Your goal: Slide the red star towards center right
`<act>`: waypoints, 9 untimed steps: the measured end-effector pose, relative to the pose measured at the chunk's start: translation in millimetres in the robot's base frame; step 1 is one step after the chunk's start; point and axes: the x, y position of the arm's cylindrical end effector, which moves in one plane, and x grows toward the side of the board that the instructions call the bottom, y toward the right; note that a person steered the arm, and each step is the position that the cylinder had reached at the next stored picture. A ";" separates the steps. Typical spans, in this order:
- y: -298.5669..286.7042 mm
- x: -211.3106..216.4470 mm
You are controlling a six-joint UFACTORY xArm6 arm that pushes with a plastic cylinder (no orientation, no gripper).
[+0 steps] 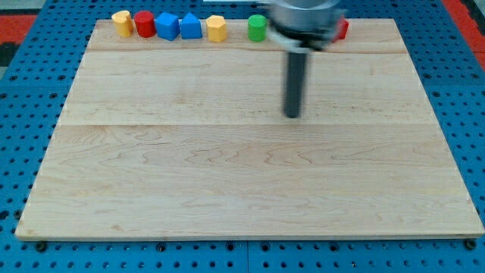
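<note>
Red star (pixel 342 29) is what you want, and you can only see a sliver of red at the upper right of the frame, poking out from behind the arm's grey housing (pixel 305 19); its shape cannot be made out from that sliver. It sits on the top strip of the board (pixel 242 182), at the right end of the row of blocks.

Your tool is a plain dark rod with nothing to open or close, and it holds nothing. My tip (pixel 292 115) rests in the upper middle of the frame, on bare wood, touching no block. It lies well below the row and to the lower left of the red sliver, apart from it.

Along the top edge, from the left of the frame, you see a yellow block (pixel 122 23), a red block (pixel 145 23) touching it, a blue block (pixel 167 26), a second blue block (pixel 190 27) with a peaked top, and a second yellow block (pixel 217 28). A green block (pixel 258 28) stands further right, just beside the housing. Around the board you see blue pegboard (pixel 30 152)
</note>
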 end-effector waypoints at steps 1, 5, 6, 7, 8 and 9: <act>74.4 -54.0; 166.5 -230.0; 156.4 -229.7; 106.3 -229.2; 48.9 -229.1; 18.2 -229.2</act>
